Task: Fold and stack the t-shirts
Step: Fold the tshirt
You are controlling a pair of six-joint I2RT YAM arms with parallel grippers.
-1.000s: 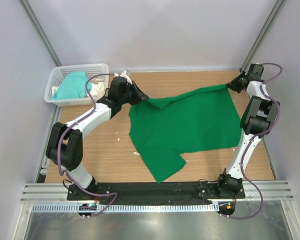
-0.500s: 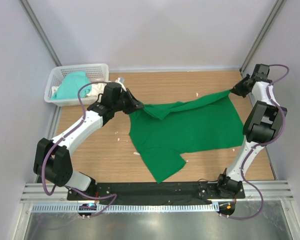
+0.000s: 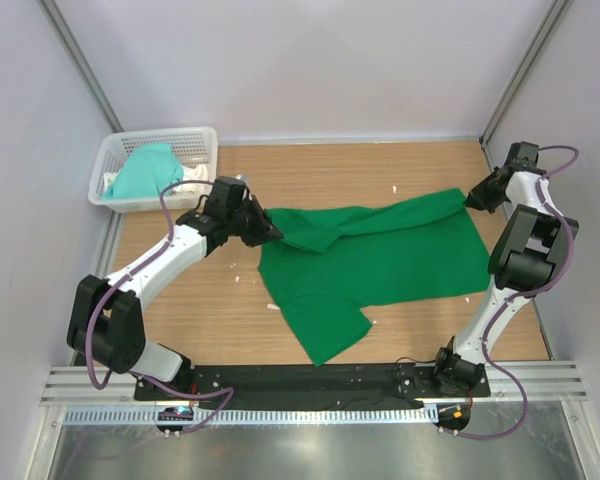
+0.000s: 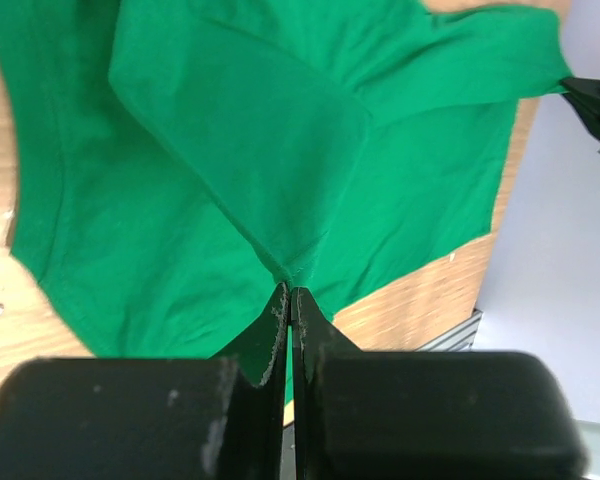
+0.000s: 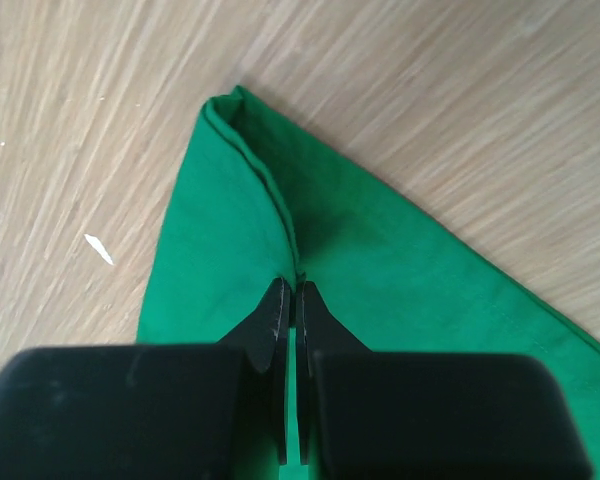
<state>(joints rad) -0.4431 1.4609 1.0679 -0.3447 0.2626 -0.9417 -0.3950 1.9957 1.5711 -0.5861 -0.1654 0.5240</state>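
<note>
Basket: a white lattice basket sits at the far left corner of the worktop.
Basket contents: the mint-teal t-shirt lies bunched inside, heaped about level with the rim. Some white cloth shows beside it toward the right wall; its kind is not clear.
Green shirt: the green t-shirt lies spread over the middle and right of the worktop, well apart from the basket. Its far edge hangs slack between the two arms, with a flap doubled over the body. One sleeve points toward the near edge.
Left jaws: closed, pinching a fold of the green t-shirt at its far left corner. The left arm reaches in from the left.
Right jaws: closed on the far right corner of the same shirt, low over the wood. The right arm stands along the right edge.
Scraps: small white flecks dot the wood by the shirt's left edge.
Hidden: the basket floor is covered by cloth. The left arm's cable crosses in front of the basket's right part. The fabric under the doubled flap is out of sight, and the collar cannot be made out.
Cut off: in the left wrist view a dark shape at the end of the hem is only partly in frame. The right wrist view shows just one corner of the shirt.
</note>
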